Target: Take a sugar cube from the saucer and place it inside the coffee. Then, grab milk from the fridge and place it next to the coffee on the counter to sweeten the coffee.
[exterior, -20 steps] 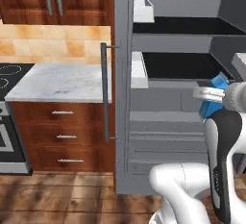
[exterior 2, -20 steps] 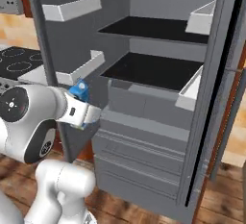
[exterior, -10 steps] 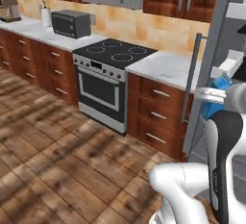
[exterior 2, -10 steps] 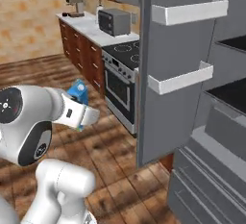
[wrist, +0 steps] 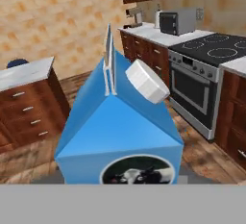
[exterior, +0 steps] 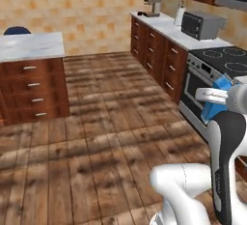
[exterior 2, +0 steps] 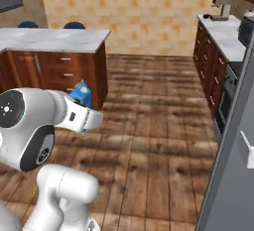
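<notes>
Right at the end effector I have the milk clamped between the jaws, its gabled top and white cap upright, the blue carton close up to my hand camera. From the left base camera the carton shows blue behind the white wrist, and from the right base camera it pokes up just past the forearm.

Below the end effector lies wood-plank floor. Beyond the carton to one side I see a black-topped stove with a steel oven front, set in dark reddish cabinets. Past that, along the same run, a toaster oven sits on the pale worktop, with a coffee machine at the far end.

Off to the other side of the end effector, well apart, stands an island worktop of white marble over dark drawers with silver handles. Blue chair backs peek over its far edge. Farthest off is a tan tiled wall.

The grey fridge fills the near edge of the right base camera.
</notes>
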Tool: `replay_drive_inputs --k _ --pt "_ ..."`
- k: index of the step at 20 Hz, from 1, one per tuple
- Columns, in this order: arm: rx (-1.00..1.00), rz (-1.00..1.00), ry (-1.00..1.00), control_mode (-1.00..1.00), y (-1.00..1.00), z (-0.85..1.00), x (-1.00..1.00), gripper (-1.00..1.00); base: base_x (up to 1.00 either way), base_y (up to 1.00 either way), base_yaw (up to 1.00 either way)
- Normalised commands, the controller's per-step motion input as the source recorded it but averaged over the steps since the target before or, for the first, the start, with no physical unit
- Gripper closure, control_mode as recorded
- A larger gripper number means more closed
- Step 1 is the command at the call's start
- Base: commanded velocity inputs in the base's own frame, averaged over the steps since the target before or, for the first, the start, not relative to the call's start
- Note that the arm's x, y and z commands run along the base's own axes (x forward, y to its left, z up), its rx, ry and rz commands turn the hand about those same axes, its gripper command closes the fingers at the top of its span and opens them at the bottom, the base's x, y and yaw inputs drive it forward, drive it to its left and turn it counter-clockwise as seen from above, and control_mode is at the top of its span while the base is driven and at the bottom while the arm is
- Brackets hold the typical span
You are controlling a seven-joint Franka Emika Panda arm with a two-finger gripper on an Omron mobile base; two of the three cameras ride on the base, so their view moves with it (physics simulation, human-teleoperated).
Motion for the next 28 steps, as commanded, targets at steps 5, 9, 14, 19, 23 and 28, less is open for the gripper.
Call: replay_drive_inputs --k 5,9,14,19,23,28 --pt "0.00 0.00 0.00 1.00 0.00 0.00 0.00 1.00 1.00 -0.16 0.66" --pt "0.00 0.00 0.00 1.00 0.00 0.00 0.00 1.00 1.00 -0.55 0.39" --pt "0.00 0.00 0.00 1.00 0.00 0.00 0.00 1.00 1.00 -0.94 0.05" --pt "0.00 0.00 0.00 1.00 0.00 0.00 0.00 1.00 1.00 -0.95 -0.11" --pt "0.00 0.00 0.00 1.00 0.00 0.00 0.00 1.00 1.00 -0.54 -0.09" --pt "0.00 0.00 0.00 1.00 0.00 0.00 0.00 1.00 1.00 -0.36 -0.07"
